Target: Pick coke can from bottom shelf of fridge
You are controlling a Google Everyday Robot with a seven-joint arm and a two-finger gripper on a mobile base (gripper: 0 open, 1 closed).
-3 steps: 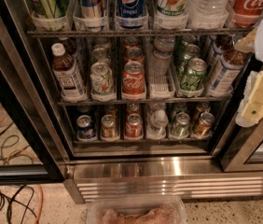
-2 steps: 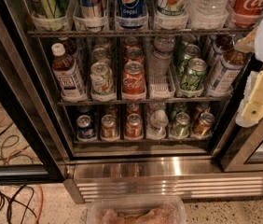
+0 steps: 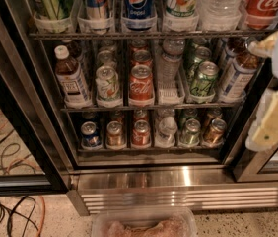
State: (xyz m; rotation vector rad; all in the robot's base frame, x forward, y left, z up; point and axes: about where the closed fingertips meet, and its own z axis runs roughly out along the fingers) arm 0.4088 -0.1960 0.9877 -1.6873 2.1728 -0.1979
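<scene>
The fridge (image 3: 25, 107) stands open in front of me, its shelves full of cans and bottles. On the bottom shelf (image 3: 149, 157) a small red coke can (image 3: 140, 133) stands at the front of the middle lane. A gold-brown can (image 3: 114, 134) is on its left and a clear bottle (image 3: 165, 131) on its right. My gripper (image 3: 269, 125), cream and white, hangs at the right edge of the view. It is in front of the fridge's right frame, well right of the coke can and apart from it.
A blue-and-silver can (image 3: 89, 135) stands at the shelf's left end, a green can (image 3: 191, 132) and another gold-brown can (image 3: 214, 131) at the right. A larger coke can (image 3: 141, 85) is one tier up. A ribbed steel base (image 3: 188, 191), a plastic tub (image 3: 144, 223) and floor cables (image 3: 6, 211) lie below.
</scene>
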